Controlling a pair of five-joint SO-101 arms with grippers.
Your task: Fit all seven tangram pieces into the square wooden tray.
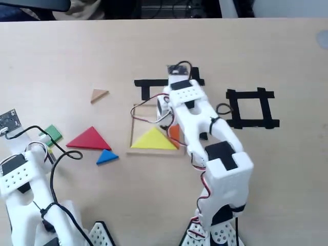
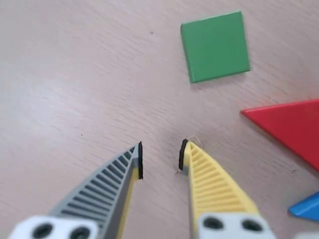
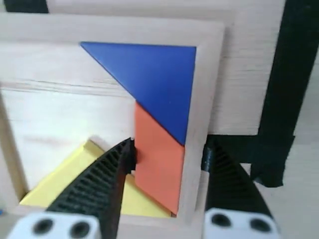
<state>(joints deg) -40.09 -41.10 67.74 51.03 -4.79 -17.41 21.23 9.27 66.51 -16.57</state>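
Green square [image 1: 51, 134]: loose on the table [image 1: 287, 184], near its left edge; not yet trayed.

Left gripper [image 2: 160, 160]: held over bare table just short of the green square; jaws spread, nothing between them.

Red triangle [image 1: 89, 139], large: loose, right of the green square, apart from it.

Small blue triangle [image 1: 106, 157]: loose, just beside the red triangle's right corner, on the side toward the table's near edge.

Pale wooden triangle [image 1: 98, 95]: loose, set farther toward the table's far edge, well apart from the others.

Square wooden tray [image 1: 131, 130]: placed about mid-table. Three pieces are counted inside.

Yellow triangle [image 1: 152, 140], large: laid flat along the tray's near edge.

Orange piece [image 3: 158, 169]: laid along the tray's right edge, touching the yellow triangle.

Medium blue triangle [image 3: 152, 79]: seated in the tray's far right corner, abutting the orange piece.

Right gripper [image 3: 169, 152]: held over the tray's right edge; jaws spread, one inside by the orange piece, the other outside the rim. Contact cannot be told.

Black tape squares [image 1: 251, 108]: marked on the table beyond and right of the tray.

Tally: three of seven fitted, four left outside. The task is judged a little under half done.
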